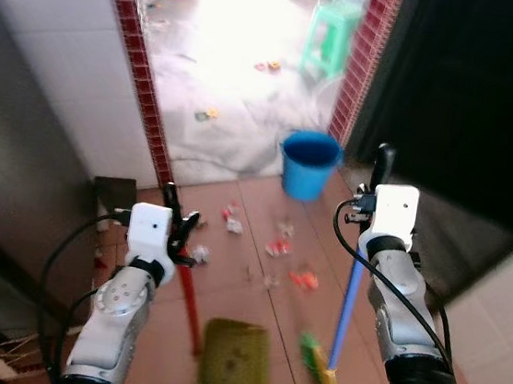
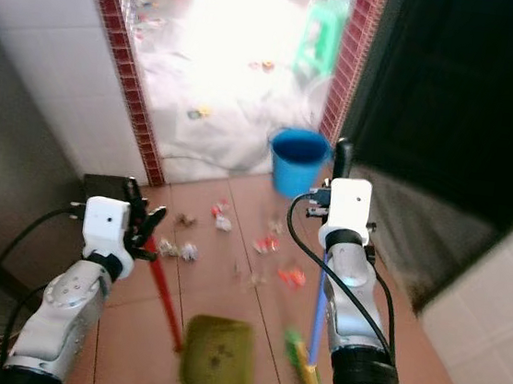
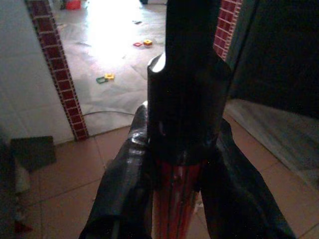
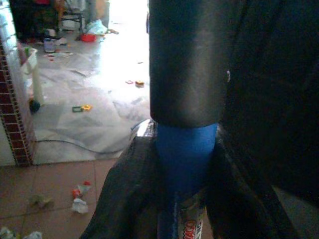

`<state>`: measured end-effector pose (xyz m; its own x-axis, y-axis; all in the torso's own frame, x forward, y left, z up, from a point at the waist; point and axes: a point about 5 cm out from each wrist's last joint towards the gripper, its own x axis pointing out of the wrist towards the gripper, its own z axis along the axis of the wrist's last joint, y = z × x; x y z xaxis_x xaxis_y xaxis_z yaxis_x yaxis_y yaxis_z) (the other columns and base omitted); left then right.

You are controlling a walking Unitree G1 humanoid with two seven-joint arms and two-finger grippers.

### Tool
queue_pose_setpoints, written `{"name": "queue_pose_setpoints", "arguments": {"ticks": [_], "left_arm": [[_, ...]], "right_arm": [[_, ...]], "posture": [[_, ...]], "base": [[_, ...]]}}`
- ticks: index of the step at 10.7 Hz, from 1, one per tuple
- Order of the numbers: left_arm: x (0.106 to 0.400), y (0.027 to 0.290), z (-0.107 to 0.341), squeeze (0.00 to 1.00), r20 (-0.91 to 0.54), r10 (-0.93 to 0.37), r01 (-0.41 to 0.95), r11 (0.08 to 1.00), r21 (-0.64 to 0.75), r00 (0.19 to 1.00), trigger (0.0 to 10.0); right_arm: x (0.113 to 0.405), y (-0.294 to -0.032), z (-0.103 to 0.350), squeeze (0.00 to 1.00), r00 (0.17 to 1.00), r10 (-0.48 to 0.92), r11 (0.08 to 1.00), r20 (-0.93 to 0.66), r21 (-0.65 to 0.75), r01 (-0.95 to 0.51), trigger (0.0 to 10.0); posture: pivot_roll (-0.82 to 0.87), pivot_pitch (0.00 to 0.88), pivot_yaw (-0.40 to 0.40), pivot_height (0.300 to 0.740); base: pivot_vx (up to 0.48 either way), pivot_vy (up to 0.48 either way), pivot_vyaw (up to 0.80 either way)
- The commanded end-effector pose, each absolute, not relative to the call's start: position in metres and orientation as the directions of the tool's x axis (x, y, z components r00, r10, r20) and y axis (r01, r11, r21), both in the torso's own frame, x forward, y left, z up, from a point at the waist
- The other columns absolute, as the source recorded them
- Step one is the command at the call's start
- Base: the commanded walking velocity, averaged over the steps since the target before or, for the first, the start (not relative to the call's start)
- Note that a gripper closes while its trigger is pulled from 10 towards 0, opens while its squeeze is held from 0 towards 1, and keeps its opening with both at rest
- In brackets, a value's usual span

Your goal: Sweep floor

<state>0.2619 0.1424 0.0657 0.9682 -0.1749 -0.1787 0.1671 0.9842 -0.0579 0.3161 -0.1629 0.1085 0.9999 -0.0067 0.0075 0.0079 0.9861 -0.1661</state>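
The terracotta floor [image 1: 249, 339] ahead carries scattered litter [image 1: 278, 248] short of a blue bucket [image 1: 309, 164]. The right tool [image 1: 381, 174] is clenched around the blue broom handle [image 1: 347, 304], a long, stiff, light pole best gripped high as here. The left tool [image 1: 177, 225] grasps the dustpan's red handle [image 1: 191, 305]; its olive pan [image 1: 235, 364] sits on the tiles, light but tippy.

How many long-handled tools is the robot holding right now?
2. The left gripper is shut on the red dustpan handle; the right gripper is shut on the blue broom handle. The olive dustpan sits between them.
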Motion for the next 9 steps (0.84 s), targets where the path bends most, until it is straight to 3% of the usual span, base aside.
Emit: {"name": "queue_pose_setpoints", "arguments": {"ticks": [1, 2, 8, 9], "left_arm": [[0.268, 0.148, 0.078, 0.00, -0.129, -0.152, 0.150, 0.988, -0.026, 0.980, 10.0], [0.269, 0.144, 0.076, 0.00, -0.143, -0.150, 0.148, 0.989, -0.021, 0.978, 10.0], [0.278, 0.138, 0.090, 0.00, -0.116, -0.133, 0.135, 0.991, 0.008, 0.984, 10.0], [0.275, 0.137, 0.093, 0.00, -0.109, -0.125, 0.125, 0.992, -0.002, 0.986, 10.0]], "right_arm": [[0.321, -0.152, 0.126, 0.00, 0.995, 0.040, 0.986, 0.091, -0.164, -0.024, 10.0], [0.320, -0.150, 0.126, 0.00, 0.994, 0.057, 0.985, 0.095, -0.170, -0.040, 10.0], [0.323, -0.145, 0.137, 0.00, 0.988, 0.091, 0.984, 0.123, -0.162, -0.071, 10.0], [0.325, -0.144, 0.144, 0.00, 0.985, 0.108, 0.985, 0.134, -0.149, -0.088, 10.0]], "posture": [[-0.09, 0.003, 0.032, 0.740], [-0.09, 0.006, 0.034, 0.740], [-0.09, 0.068, 0.023, 0.740], [-0.08, 0.079, 0.020, 0.740]], "base": [[0.442, 0.000, 0.00], [0.360, -0.315, 0.00], [0.321, -0.353, 0.75], [0.352, -0.322, 0.00]]}}
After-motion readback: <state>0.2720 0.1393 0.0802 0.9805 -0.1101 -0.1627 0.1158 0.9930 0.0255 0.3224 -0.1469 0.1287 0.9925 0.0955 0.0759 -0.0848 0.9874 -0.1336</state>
